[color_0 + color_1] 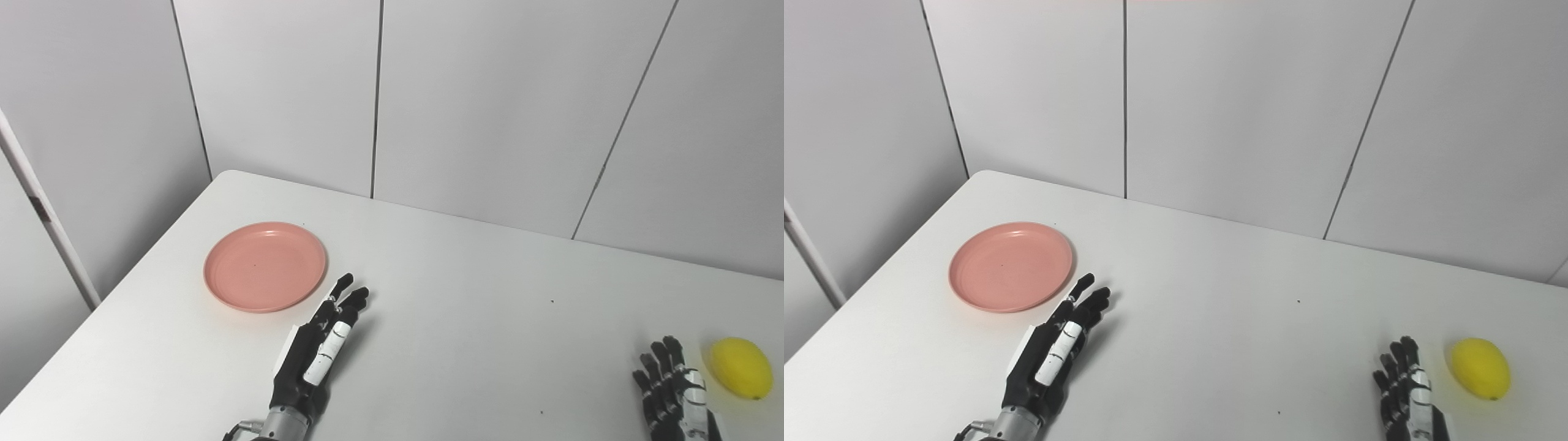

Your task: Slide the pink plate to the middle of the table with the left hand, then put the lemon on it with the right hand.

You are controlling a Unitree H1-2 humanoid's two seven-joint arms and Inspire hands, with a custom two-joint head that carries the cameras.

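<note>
White tabletop (465, 318) seen from above, backed by grey wall panels (490, 104). Far edge is met by the panels; rounded far-left corner and the left edge are seen running toward the bottom of the view. A wide bare stretch of surface is left between the two hands, across the middle.

Pink plate (264, 266) is found on the left part of the tabletop, flat, nothing on it, set in from the left edge and near the far-left corner. Free room is seen on all sides of it except toward the left hand.

Left hand (318, 349) is held low over the surface just beside the plate's near-right rim, fingers stretched forward and slightly spread, nothing held. Fingertips (346, 283) are seen close to the rim; contact cannot be made out.

Right hand (670, 386) is noted at the bottom right, partly cut off by the frame, fingers extended upward and apart, nothing held.

Lemon (740, 367) is lying on the tabletop just beside the right hand, on its right, apart from it, close to the right border of the view.
</note>
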